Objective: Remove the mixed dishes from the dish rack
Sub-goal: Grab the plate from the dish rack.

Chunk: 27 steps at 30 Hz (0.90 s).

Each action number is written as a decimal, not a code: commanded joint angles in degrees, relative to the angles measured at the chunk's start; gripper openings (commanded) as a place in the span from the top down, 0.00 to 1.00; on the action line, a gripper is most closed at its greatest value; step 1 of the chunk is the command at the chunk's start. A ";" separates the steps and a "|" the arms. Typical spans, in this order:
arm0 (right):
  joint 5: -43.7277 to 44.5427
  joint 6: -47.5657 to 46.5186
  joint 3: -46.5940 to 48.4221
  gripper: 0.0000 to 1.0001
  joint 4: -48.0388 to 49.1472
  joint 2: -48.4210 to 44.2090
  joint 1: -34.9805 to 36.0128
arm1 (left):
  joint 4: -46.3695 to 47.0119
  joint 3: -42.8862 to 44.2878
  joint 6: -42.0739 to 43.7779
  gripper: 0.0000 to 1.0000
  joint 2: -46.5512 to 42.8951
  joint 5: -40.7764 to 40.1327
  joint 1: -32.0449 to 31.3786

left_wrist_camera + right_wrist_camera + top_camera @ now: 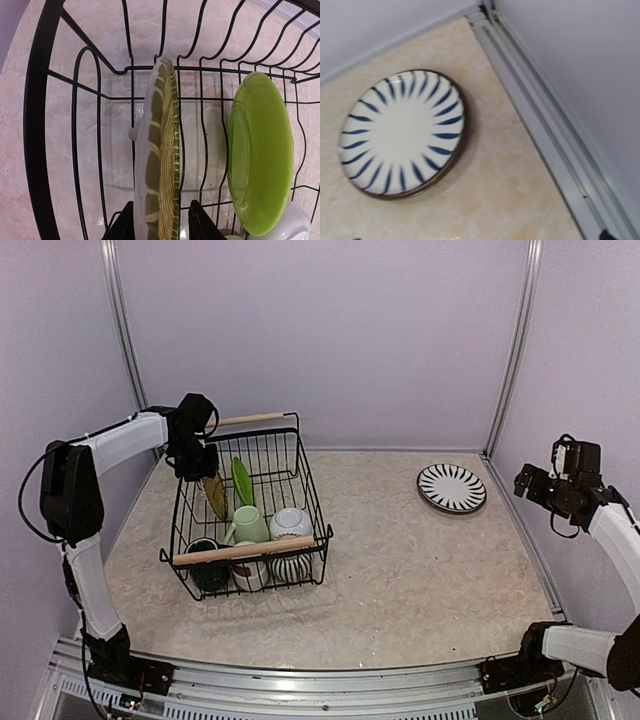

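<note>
The black wire dish rack (303,462) stands left of centre. At its far left corner an olive, straw-patterned plate (157,165) stands on edge, and my left gripper (161,205) straddles its rim from above, one finger close on each side. A thin slit shows by the right finger (199,222). A lime-green plate (260,150) stands beside it. A pale green mug (249,524), white bowl (291,523), striped mug (290,566) and dark teal mug (207,565) fill the near end. My right gripper (524,483) hangs open to the right of the striped plate (402,132), which lies flat on the table.
A wooden bar handle (243,551) crosses the rack's near end and another (250,419) its far end. Purple walls and a metal floor rail (545,130) close in the table just right of the striped plate.
</note>
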 commanded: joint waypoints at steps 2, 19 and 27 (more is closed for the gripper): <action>-3.63 2.12 -2.95 0.00 0.44 -3.63 1.00 | -1.18 2.10 -1.47 0.73 2.15 -3.76 -1.06; -3.76 4.90 -2.79 0.00 1.92 -1.68 4.69 | -5.96 7.60 -0.51 0.96 3.08 -8.18 -3.09; -3.27 4.39 -2.66 0.00 1.08 -2.20 5.36 | -8.31 11.11 -0.24 1.00 2.85 -10.29 -5.02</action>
